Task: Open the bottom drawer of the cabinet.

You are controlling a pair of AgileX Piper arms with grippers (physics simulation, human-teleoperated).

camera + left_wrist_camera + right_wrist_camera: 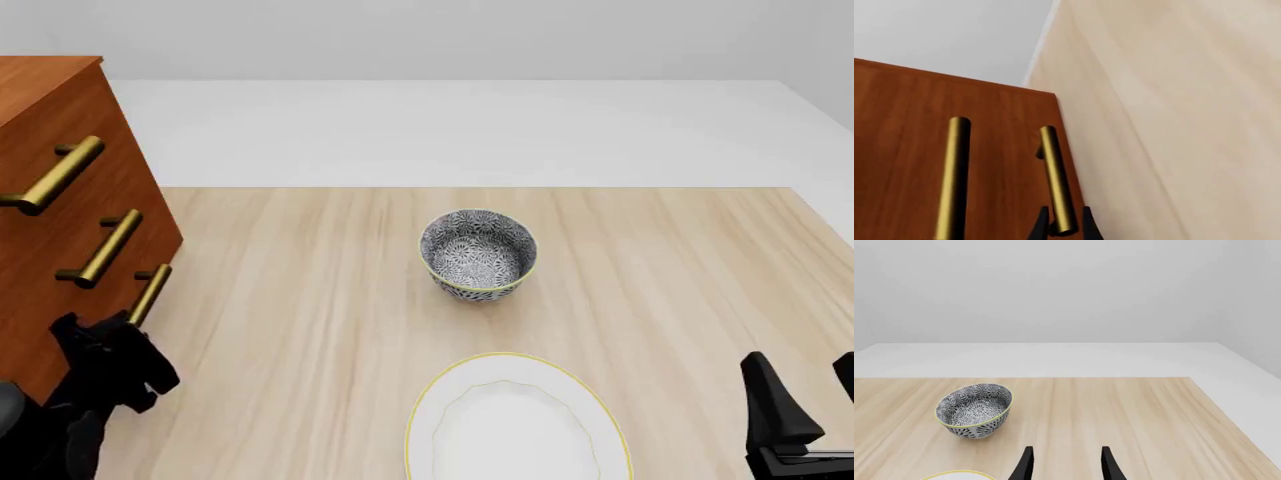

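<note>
The reddish-brown cabinet (pixel 54 190) stands at the table's left edge with three brass bar handles; it also fills the left part of the left wrist view (pixel 901 150). The bottom drawer (pixel 34 320) looks flush with the drawers above it. Its handle (pixel 148 293) is the lowest bar. In the left wrist view my left gripper (pixel 1065 227) has a finger on each side of this handle's (pixel 1056 175) near end, closed onto it. In the front view the left gripper (pixel 127 335) sits just below the handle. My right gripper (pixel 811 395) is open and empty at the front right; it also shows in the right wrist view (pixel 1065 462).
A black-and-white patterned bowl (pixel 478 250) stands mid-table and shows in the right wrist view (pixel 974 410). A white plate with a yellow rim (pixel 441 400) lies at the front centre. The middle drawer's handle (pixel 954 175) runs beside the gripped one.
</note>
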